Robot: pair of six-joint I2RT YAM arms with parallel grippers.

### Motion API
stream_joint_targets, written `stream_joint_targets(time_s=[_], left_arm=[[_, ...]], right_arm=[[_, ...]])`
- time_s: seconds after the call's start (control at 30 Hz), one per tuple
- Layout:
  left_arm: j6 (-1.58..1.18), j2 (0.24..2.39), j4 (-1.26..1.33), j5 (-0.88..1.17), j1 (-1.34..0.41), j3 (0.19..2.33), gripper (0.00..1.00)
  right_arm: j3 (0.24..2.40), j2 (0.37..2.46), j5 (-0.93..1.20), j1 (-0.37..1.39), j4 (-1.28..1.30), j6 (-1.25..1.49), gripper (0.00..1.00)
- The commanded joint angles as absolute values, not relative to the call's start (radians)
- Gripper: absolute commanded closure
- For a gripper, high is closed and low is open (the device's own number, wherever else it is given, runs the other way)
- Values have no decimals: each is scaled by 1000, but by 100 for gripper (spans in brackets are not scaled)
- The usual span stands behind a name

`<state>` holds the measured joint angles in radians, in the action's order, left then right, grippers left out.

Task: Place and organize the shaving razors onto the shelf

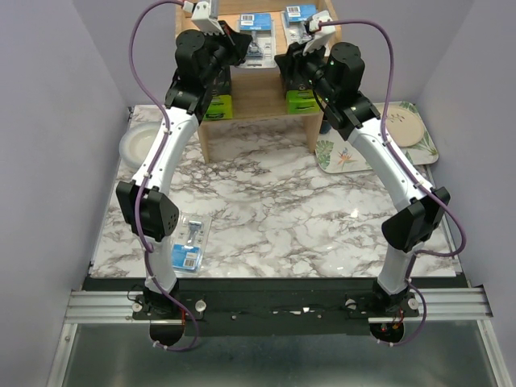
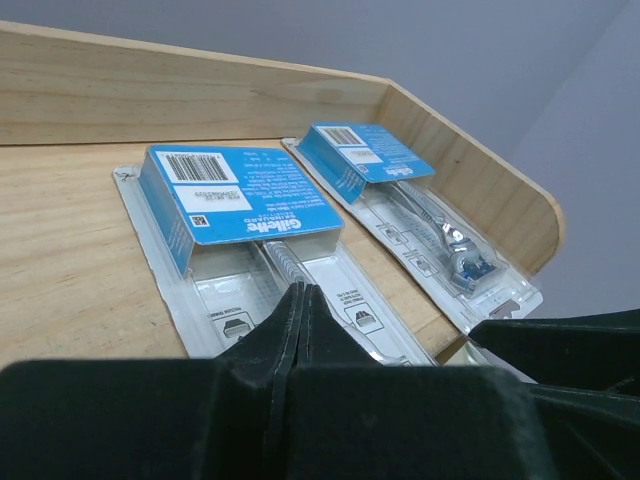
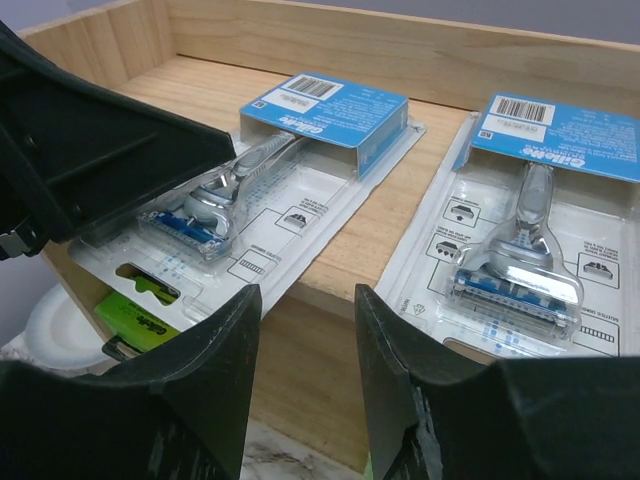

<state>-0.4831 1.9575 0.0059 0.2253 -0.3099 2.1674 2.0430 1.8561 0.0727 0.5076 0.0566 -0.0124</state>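
Veined marble tabletop (image 1: 274, 218); wood shelf (image 1: 258, 101) bears flat clear blister packs (image 3: 300, 150).

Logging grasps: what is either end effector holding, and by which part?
Nothing. The right end effector is open; left end effector is shut empty, tips over a blister pack lying on the shelf.

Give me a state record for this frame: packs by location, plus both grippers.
shelf: wood, two tiers
top tier: left blister pack, right blister pack, flat, side by side
lower tier: left green box, right green box
table: third blister pack, by left arm base
left gripper: shut, nothing held
right gripper: open, nothing held
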Motion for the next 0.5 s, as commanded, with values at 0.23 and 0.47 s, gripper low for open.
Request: stream_joint_targets(time_s=[0.23,0.47], left_arm=[[-476,1812,124,92,-314,2062,96],[-420,1610,109,106,-310,1935,87]], right_arm=[[2059,1807,46,515,52,-77,48],[1916,1652,100,529,83,-66,48]])
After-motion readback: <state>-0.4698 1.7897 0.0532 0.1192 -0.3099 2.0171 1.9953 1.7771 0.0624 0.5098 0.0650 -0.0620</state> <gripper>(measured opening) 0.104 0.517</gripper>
